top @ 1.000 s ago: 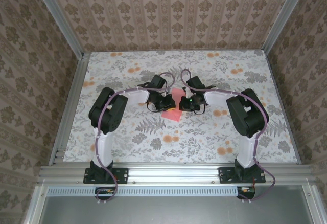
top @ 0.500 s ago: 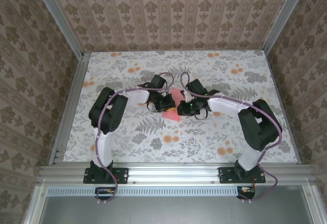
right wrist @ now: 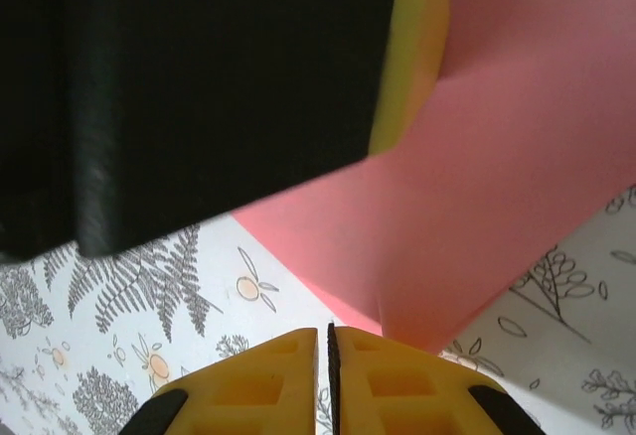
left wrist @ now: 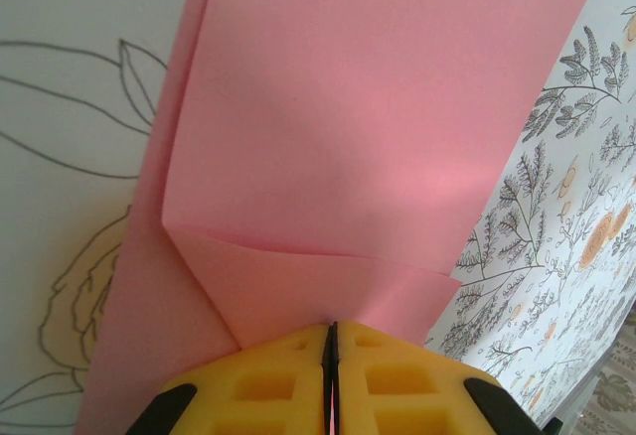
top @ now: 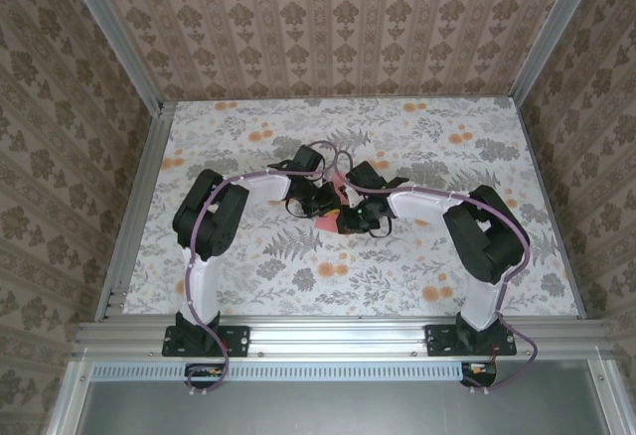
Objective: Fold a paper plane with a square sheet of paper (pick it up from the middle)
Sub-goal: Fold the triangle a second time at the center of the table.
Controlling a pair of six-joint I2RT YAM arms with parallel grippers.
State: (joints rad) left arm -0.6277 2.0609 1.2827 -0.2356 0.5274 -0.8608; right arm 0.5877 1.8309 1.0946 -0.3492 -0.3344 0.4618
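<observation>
Less of the square sheet of paper shows from above than a second ago, because the right arm has swung toward the left edge and brought the right gripper close to the left gripper. The sheet is pink, partly folded, with a slanting crease and a turned-in flap. It sits at the centre of the flower-printed tabletop, between the two grippers. In the left wrist view, the yellow fingers are pressed together on the sheet's near edge, pinching the flap. In the right wrist view, the fingers are also pressed together. A corner of the sheet lies just beyond them, and whether they catch it cannot be told. The left gripper's black body crosses the upper left of that view.
</observation>
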